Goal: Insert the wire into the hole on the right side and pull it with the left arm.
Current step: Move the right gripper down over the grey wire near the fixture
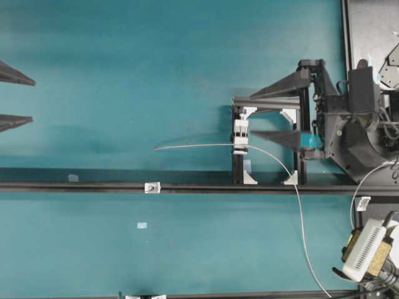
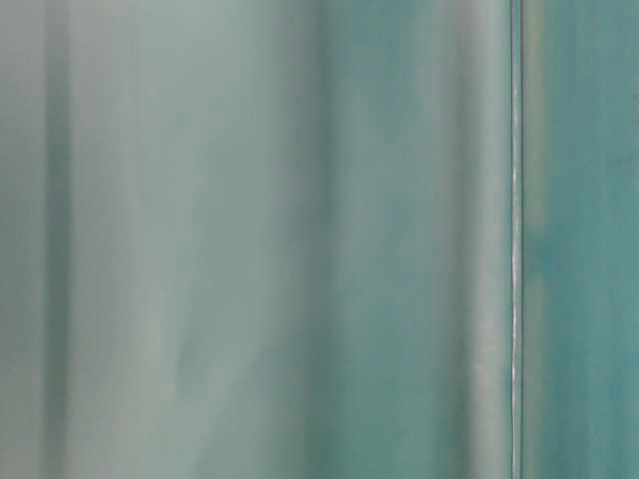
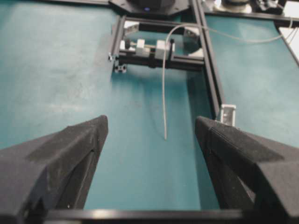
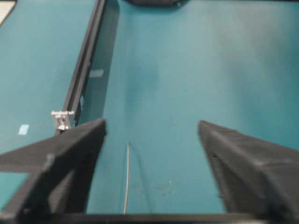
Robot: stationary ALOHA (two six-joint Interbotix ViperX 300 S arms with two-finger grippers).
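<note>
Overhead: the wire [image 1: 199, 146] runs through the white block [image 1: 240, 138] on the frame [image 1: 268, 140], its free end beyond. The left gripper [image 1: 6, 96] and right gripper [image 1: 280, 109] both gape, empty.

Left wrist: wire tip [image 3: 165, 135] lies ahead, between wide jaws.

Right wrist: wire between spread jaws.

Threading looks done; pull apparently remains.

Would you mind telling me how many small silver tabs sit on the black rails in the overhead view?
4: one tab mid-rail left of the frame, another tab at far right, two on the bottom rail. More may be hidden.
</note>
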